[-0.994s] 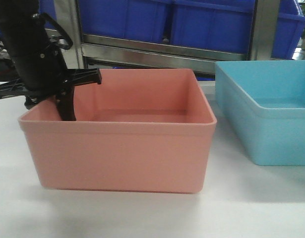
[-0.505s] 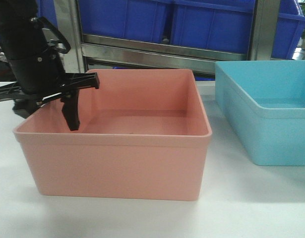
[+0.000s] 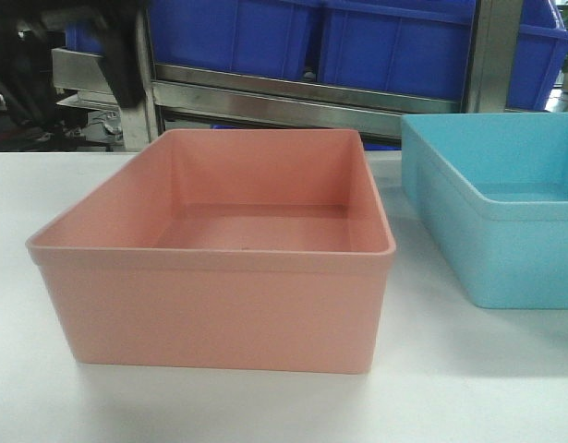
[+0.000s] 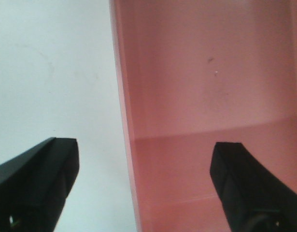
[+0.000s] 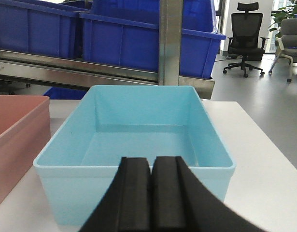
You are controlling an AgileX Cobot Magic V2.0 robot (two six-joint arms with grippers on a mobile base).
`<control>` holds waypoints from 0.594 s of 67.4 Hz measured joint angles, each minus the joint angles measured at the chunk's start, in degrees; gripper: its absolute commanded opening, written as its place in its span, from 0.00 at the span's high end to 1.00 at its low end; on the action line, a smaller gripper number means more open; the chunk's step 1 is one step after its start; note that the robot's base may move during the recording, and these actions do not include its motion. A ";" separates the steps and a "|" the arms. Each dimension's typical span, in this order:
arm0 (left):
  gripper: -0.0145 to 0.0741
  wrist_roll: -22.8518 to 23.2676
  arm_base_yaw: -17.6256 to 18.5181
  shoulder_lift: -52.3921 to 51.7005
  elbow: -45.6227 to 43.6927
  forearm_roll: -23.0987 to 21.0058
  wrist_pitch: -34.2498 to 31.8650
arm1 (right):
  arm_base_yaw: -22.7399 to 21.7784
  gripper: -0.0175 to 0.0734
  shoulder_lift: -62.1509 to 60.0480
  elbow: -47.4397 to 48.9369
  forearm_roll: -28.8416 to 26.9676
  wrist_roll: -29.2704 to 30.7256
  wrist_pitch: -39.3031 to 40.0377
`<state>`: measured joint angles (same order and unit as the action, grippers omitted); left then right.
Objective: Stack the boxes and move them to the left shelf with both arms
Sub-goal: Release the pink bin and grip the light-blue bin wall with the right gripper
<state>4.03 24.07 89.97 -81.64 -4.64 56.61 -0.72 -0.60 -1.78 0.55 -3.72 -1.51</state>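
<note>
The salmon pink box (image 3: 219, 277) sits on the white table, and the light sky blue box (image 3: 505, 212) stands apart to its right. My left arm (image 3: 43, 41) is a dark blur high at the upper left, clear of the pink box. In the left wrist view my left gripper (image 4: 143, 166) is open above the pink box's left wall (image 4: 126, 121), one finger over the table and one over the box's inside. My right gripper (image 5: 151, 169) is shut with nothing in it, just in front of the blue box (image 5: 138, 130). I cannot tell which steel frame is the left shelf.
A steel rack (image 3: 265, 97) with dark royal-blue bins (image 3: 376, 46) stands right behind the table. More steel rails (image 3: 85, 88) show at the far left. In the right wrist view, office chairs (image 5: 245, 38) stand on the floor beyond the table's right edge.
My left gripper held the pink box's left wall with one finger inside it. It has since lifted up and out of the box. The pink box shifted slightly left and now rests still.
</note>
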 measured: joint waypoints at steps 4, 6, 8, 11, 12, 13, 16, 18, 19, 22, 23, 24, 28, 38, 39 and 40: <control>0.50 -2.74 0.00 -4.09 0.71 0.00 1.02 | 0.00 0.75 0.00 0.00 0.00 0.00 0.00; 0.54 -3.64 0.00 -6.49 1.40 0.00 1.02 | 0.00 0.75 0.00 0.00 0.00 0.00 0.00; 0.57 -4.03 0.00 -8.45 2.31 0.00 1.02 | 0.00 0.75 0.00 0.00 0.00 0.00 0.00; 0.62 -4.90 0.00 -11.52 4.31 0.00 0.58 | 0.00 0.75 0.00 0.00 0.00 0.00 0.00; 0.64 -5.12 0.00 -12.54 4.97 0.00 0.39 | 0.00 0.75 0.00 0.00 0.00 0.00 0.00; 0.66 -5.17 0.00 -14.10 5.64 0.00 0.15 | 0.00 0.75 0.00 0.00 0.00 0.00 0.00; 0.71 -5.45 0.00 -17.74 8.18 0.10 -0.93 | 0.00 0.75 0.00 0.00 0.00 0.00 0.00; 0.74 -5.47 0.00 -19.79 9.70 0.10 -1.68 | 0.00 0.75 0.00 0.00 0.00 0.00 0.00; 0.76 -5.57 0.00 -21.32 10.86 0.10 -2.27 | 0.00 0.75 0.00 0.00 0.00 0.00 0.00; 0.80 -5.57 0.00 -24.32 13.71 0.23 -3.80 | 0.00 0.75 0.00 0.00 0.00 0.00 0.00; 0.82 -5.57 0.00 -25.32 14.55 0.35 -4.23 | 0.00 0.75 0.00 0.00 0.00 0.00 0.00; 0.84 -5.67 0.00 -26.79 15.40 0.45 -4.72 | 0.00 0.75 0.00 0.00 0.00 0.00 0.11; 0.85 -5.67 0.00 -31.10 19.38 0.77 -6.92 | 0.00 0.75 0.00 0.00 0.00 0.00 0.23; 0.85 -5.76 0.00 -41.52 30.74 2.54 -14.33 | 0.00 0.75 0.00 0.12 -0.55 0.00 1.01; 0.85 -5.76 0.00 -42.28 31.59 2.65 -15.41 | 0.00 0.75 0.00 0.33 -0.55 0.00 0.81; 0.85 -5.76 0.00 -43.05 32.44 2.75 -16.08 | 0.00 0.75 0.00 0.59 -0.55 0.00 0.47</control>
<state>-1.73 24.07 46.92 -49.20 -1.88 40.53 -0.72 -0.60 -1.19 0.00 -3.72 -1.04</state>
